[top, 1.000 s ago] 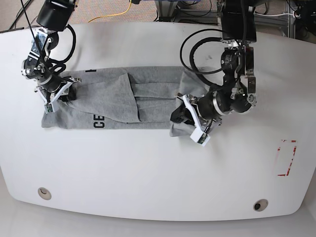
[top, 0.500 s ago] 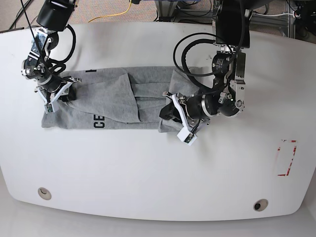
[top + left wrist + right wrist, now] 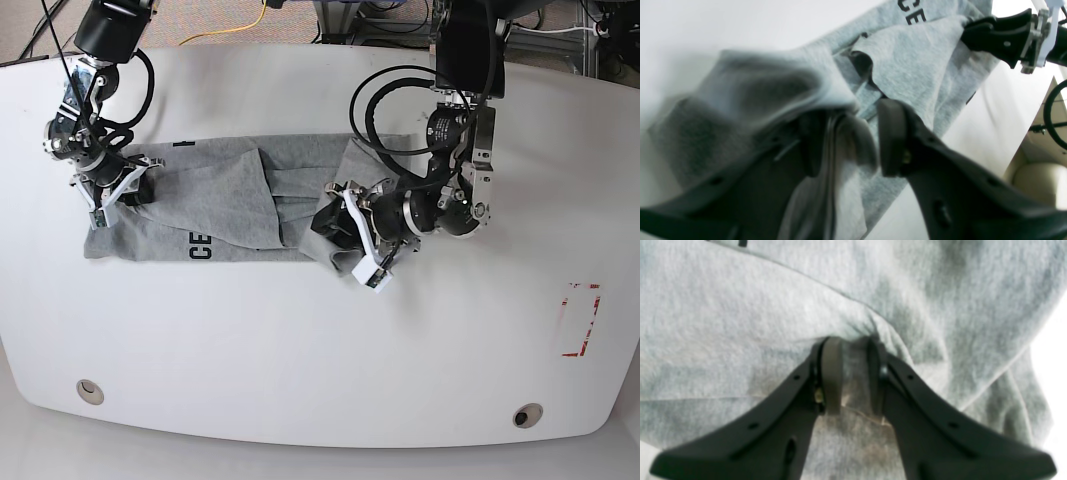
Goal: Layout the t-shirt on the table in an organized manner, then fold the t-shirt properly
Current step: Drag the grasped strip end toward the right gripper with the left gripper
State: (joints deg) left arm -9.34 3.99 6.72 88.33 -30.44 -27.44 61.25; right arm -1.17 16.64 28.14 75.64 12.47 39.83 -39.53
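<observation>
bare table [image 3: 300, 340] below t-shirt [image 3: 225, 210]

The left gripper [image 3: 345, 238] reaches low over the right half of the t-shirt [image 3: 235, 205], its fingers [image 3: 893, 133] parted with grey cloth bunched between and over them (the near finger is half buried in it). The right gripper [image 3: 118, 192] sits at the t-shirt's left end, wrist bent downward, jaws pinched on a fold.

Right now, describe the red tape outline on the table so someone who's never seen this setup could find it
Start from the big white table and go to the bare end beside the arm carrying the left gripper, well past the grey t-shirt. The red tape outline is a thin upright rectangle near that edge, the only red mark on the tabletop.
</observation>
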